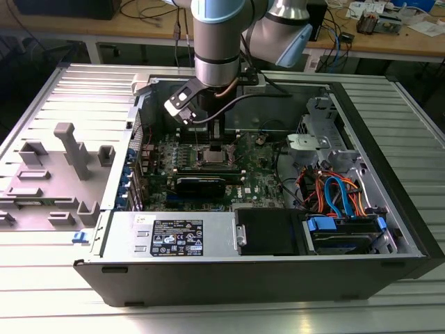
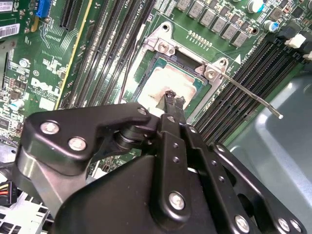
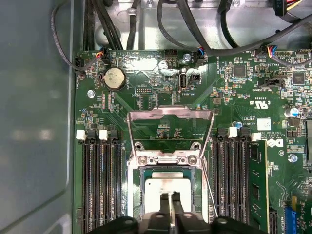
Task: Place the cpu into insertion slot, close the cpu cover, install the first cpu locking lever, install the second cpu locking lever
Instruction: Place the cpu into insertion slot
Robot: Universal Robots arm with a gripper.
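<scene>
**Black gripper [image 3: 170,199] on chip inside open computer case**

Its two fingers, clenched to a sliver's gap, point down onto the small square silver-grey cpu [image 3: 155,187]. The chip sits in the dark-framed square insertion slot [image 3: 170,172] on the green motherboard [image 3: 146,92]. The silvery metal-frame cpu cover [image 3: 170,113] stands swung open beside it.

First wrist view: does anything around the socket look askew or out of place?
Nothing looks damaged or askew. The cpu sits square in the insertion slot under the gripper. The cpu cover is swung open and a locking lever sticks out unlatched, both unfinished steps, not faults.
</scene>
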